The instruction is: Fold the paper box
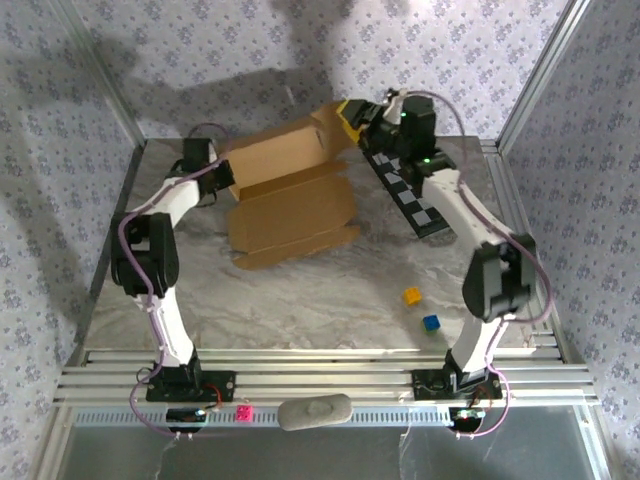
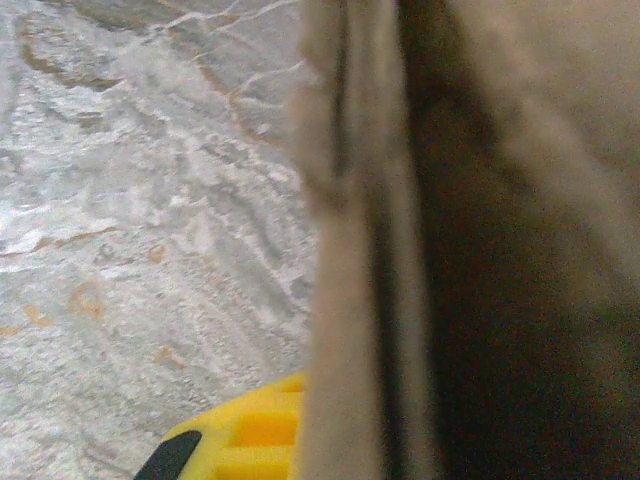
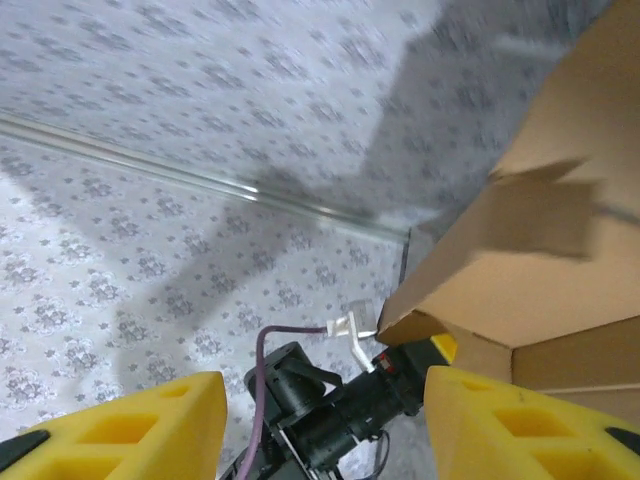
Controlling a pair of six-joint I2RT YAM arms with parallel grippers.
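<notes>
Yellow fingertips [image 3: 150, 425] of the right gripper [image 3: 325, 405] stand well apart in the right wrist view, with nothing between them but patterned wallpaper and the other arm beyond. Seen from above, that gripper hovers at the far right corner of the paper box [image 1: 290, 200], just off a raised flap.

The box, plain brown cardboard, lies part-folded on the marble table [image 1: 300, 310]. Its far panel stands up as a wall. Its near panel lies flat, with a small flap at the near right corner.

At the left edge of the box, the left gripper [image 1: 228, 180] is closed on the cardboard. The left wrist view shows the board's edge running down just beside one yellow finger [image 2: 240, 435], blurred by closeness.

Just right of the box, a black-and-white checkered board [image 1: 405, 190] lies aslant under the right arm. Nearer than the box and to its right sit a yellow cube [image 1: 411, 296] and a blue cube [image 1: 431, 323], close together. Well to the near side of the box, on the rail by the arm bases, rest a small pink block [image 1: 242, 413] and a grey oblong pad [image 1: 315, 411].
</notes>
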